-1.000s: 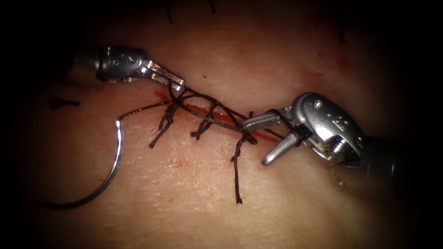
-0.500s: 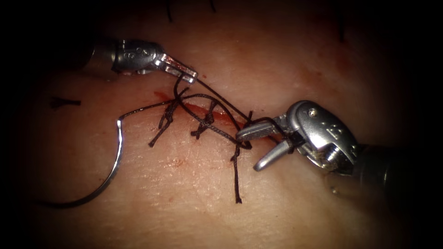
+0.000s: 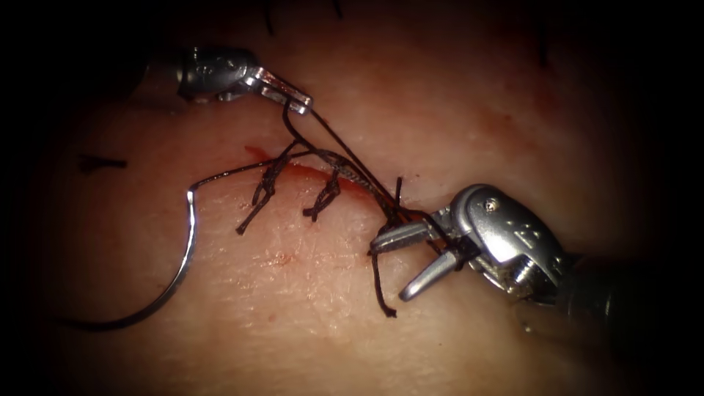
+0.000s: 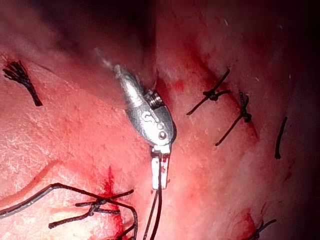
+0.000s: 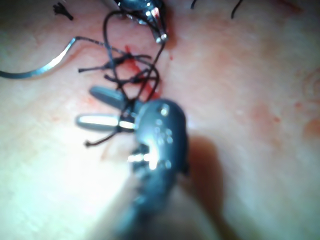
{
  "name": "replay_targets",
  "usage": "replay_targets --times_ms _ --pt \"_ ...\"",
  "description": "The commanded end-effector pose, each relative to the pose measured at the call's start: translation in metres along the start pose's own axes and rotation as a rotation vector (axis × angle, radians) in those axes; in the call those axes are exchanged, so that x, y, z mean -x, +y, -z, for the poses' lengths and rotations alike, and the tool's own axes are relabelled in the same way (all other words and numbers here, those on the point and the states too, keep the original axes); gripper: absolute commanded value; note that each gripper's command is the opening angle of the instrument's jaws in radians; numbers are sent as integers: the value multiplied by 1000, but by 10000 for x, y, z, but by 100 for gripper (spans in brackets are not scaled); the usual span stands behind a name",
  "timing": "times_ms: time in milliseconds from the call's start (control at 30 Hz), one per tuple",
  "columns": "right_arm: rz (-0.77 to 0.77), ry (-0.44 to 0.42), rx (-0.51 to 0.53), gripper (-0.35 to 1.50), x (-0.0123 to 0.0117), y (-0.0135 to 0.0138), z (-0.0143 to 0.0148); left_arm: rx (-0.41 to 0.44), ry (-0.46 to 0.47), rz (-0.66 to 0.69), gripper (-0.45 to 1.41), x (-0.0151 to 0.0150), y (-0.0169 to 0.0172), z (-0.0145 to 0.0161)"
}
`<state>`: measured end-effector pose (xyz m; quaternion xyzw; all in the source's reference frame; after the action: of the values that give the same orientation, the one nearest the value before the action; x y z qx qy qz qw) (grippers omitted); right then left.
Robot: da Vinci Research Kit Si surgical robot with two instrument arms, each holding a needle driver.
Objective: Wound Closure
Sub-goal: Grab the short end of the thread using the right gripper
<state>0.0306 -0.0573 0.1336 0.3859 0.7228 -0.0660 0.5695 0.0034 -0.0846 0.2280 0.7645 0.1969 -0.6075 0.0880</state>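
On the tissue point(image 3: 308, 308) the cut point(image 3: 312, 172) carries two tied stitches point(image 3: 268, 183). Above the cut's left end, my left tool point(image 3: 292, 96) is shut on the thread point(image 3: 330, 147), and two taut strands run down to the cut's right end. There my right tool point(image 3: 389, 271) stands open, thread wound around the base of its jaws and a short tail point(image 3: 378, 286) hanging beside them. The curved needle point(image 3: 183, 257) lies free on the tissue, left of the cut, held by neither tool. The left wrist view has the left tool point(image 4: 160, 175) clamped on thread point(image 4: 154, 215). The right tool point(image 5: 92, 106) gapes in the right wrist view.
Red fluid point(image 3: 257, 152) stains the cut's left end. Cut thread ends point(image 3: 99, 163) lie on the tissue far left. Older stitches point(image 4: 215, 95) sit beyond the left tool in the left wrist view. The needle point(image 5: 45, 65) and left tool point(image 5: 152, 17) appear in the right wrist view.
My left tool rose and shifted right, pulling the thread taut. The right tool moved down and slightly left, jaws still open, and the loose loops drew together toward the cut's right end.
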Motion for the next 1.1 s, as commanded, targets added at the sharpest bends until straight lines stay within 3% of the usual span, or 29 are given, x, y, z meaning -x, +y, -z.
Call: replay_targets --times_ms 33,167,433,667,833,867,900,933,1100 --pt "4 -32 -48 39 13 7 -3 -3 2 3 -45 7 0 -4" --pt "8 -100 -146 54 22 10 -4 -2 0 5 -45 5 -1 -4" --pt "13 -251 -200 61 33 9 -7 0 -9 6 -45 3 9 -11" --pt "38 -325 -177 85 51 19 -40 1 -7 12 -45 -3 7 -12" --pt "55 -346 -142 83 56 29 -52 2 -8 15 -45 -6 6 -11" --pt "55 -357 -137 49 57 32 -54 2 -8 16 -45 -6 7 -11" --pt "52 -387 -159 -3 59 35 -55 3 -7 16 -45 -7 8 -11" --pt "48 -432 -173 -35 59 41 -54 4 -6 17 -45 -9 12 -11" --pt "35 -443 -79 -35 51 55 -24 18 -2 27 -45 -24 28 -7"
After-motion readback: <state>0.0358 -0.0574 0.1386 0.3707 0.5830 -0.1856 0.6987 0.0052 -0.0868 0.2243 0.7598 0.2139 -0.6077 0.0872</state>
